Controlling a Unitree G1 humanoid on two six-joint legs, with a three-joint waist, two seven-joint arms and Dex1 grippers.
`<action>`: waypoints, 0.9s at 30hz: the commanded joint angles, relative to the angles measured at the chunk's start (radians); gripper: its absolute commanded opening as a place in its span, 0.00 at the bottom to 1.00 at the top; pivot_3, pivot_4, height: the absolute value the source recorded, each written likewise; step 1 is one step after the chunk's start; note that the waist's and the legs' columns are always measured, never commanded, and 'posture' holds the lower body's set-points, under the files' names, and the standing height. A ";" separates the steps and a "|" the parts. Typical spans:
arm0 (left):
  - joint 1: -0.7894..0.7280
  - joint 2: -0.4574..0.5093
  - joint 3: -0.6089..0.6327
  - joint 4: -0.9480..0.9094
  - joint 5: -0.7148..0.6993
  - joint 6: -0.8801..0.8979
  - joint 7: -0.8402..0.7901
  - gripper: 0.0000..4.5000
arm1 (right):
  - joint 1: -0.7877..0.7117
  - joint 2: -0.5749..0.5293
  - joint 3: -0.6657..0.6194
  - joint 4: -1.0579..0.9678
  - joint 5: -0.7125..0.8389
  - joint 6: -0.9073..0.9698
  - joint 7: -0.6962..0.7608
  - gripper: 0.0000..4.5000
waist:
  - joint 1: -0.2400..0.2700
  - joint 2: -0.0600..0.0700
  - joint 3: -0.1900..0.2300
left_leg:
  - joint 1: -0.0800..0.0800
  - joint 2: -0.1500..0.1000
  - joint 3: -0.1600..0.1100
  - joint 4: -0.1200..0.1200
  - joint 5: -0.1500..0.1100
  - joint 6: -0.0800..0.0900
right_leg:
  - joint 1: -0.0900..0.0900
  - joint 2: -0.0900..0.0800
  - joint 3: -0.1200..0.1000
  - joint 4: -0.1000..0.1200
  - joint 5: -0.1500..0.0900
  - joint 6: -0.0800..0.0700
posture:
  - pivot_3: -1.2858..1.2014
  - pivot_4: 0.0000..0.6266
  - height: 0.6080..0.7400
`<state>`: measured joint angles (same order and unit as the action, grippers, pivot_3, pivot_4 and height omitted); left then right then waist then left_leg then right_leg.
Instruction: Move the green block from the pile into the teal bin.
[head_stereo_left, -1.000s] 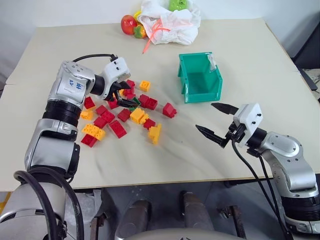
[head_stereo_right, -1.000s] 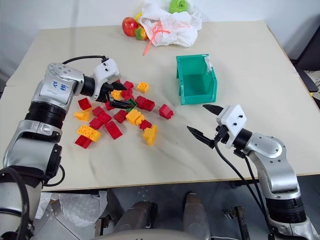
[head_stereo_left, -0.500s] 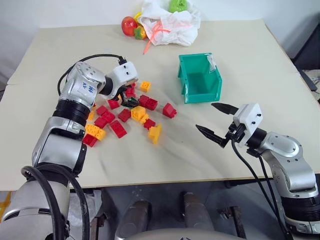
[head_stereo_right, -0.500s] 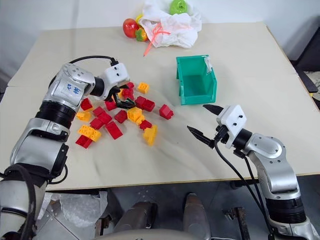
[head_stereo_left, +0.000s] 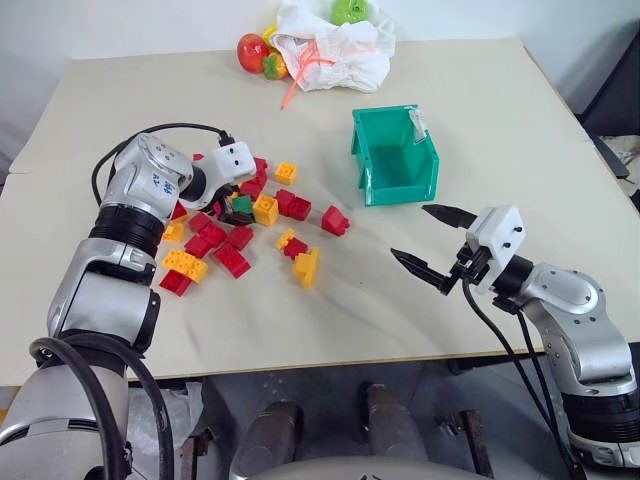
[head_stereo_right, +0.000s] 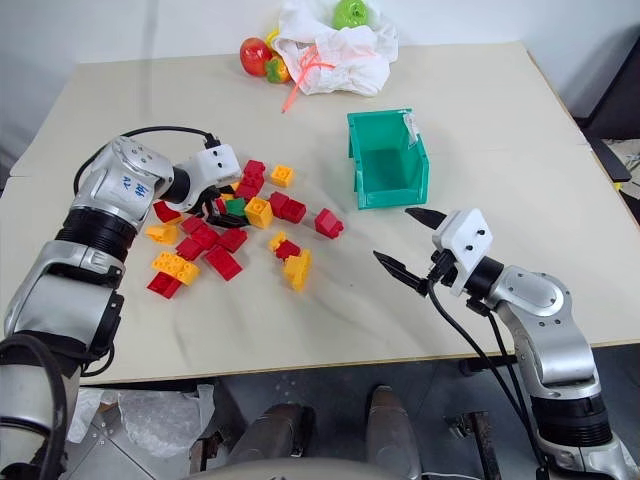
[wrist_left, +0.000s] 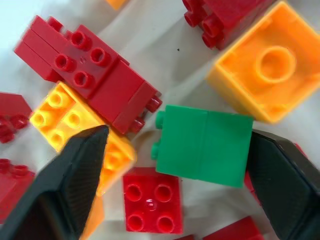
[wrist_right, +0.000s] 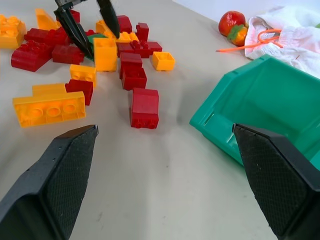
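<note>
left gripper (wrist_left: 175, 165) jaws open, straddling green block (wrist_left: 202, 145), nothing gripped yet - crowding red bricks (wrist_left: 152, 207) could jam closing; right gripper (head_stereo_left: 432, 243) wide open, empty.

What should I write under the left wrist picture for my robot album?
The left hand closes its black fingers around the green block among red and yellow bricks.
</note>
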<state>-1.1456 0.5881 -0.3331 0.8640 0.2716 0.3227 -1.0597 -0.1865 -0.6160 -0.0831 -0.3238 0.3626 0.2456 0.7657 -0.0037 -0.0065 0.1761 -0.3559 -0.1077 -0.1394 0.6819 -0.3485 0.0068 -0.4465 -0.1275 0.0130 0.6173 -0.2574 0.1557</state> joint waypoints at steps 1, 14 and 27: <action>0.014 0.007 0.025 -0.032 -0.024 0.043 -0.026 0.64 | -0.012 0.001 -0.002 -0.020 0.004 -0.009 0.004 1.00 | 0.001 0.000 0.000 | 0.000 0.000 0.000 0.000 0.000 0.000 | 0.000 0.000 0.000 0.000 0.000 0.000 | 0.52 0.24 1.00; 0.073 0.109 0.319 -0.142 -0.362 -0.011 -0.269 0.47 | 0.013 -0.013 -0.023 -0.038 0.010 -0.005 0.010 1.00 | 0.002 0.000 0.000 | -0.001 0.000 0.000 0.000 0.000 0.000 | -0.001 -0.001 0.000 0.000 0.000 0.000 | 0.52 0.24 1.00; 0.196 -0.220 0.130 -0.484 -0.444 0.095 -0.266 0.47 | 0.116 -0.069 -0.148 -0.119 0.090 0.074 0.013 1.00 | 0.028 -0.001 0.000 | -0.003 -0.001 -0.002 0.002 0.000 0.002 | 0.000 -0.003 -0.002 -0.003 0.001 0.001 | 0.52 0.24 1.00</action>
<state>-0.9415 0.3803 -0.1880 0.4066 -0.1709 0.4273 -1.3457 -0.0880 -0.6678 -0.1828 -0.3973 0.4188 0.3072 0.7738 0.0239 -0.0073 0.1765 -0.3589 -0.1085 -0.1416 0.6838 -0.3487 0.0085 -0.4460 -0.1296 0.0106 0.6146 -0.2568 0.1566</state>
